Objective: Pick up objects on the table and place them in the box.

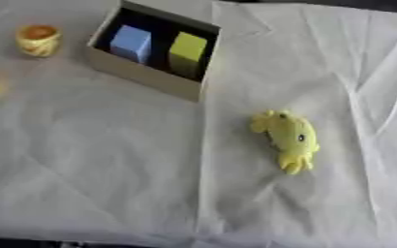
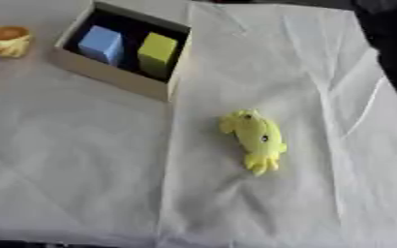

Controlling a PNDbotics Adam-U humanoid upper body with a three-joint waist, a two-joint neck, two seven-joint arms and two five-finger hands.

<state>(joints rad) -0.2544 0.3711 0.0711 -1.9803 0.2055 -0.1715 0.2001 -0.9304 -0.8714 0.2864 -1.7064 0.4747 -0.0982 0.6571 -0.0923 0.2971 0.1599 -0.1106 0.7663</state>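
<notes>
No readable text anywhere in my view.

I can make out no letters, numbers, labels or brand marks on the box (image 1: 143, 72) at upper left, the blue block (image 1: 131, 42) and yellow-green block (image 1: 188, 50) inside it, the yellow plush toy (image 1: 288, 138) mid-frame, or the small cup (image 1: 38, 39).

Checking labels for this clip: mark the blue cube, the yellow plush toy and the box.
blue cube (image 1: 132, 42), left eye view, on its top face.
plush toy (image 1: 290, 135), left eye view, on its body.
box (image 1: 143, 75), left eye view, on its near outer wall.
</notes>
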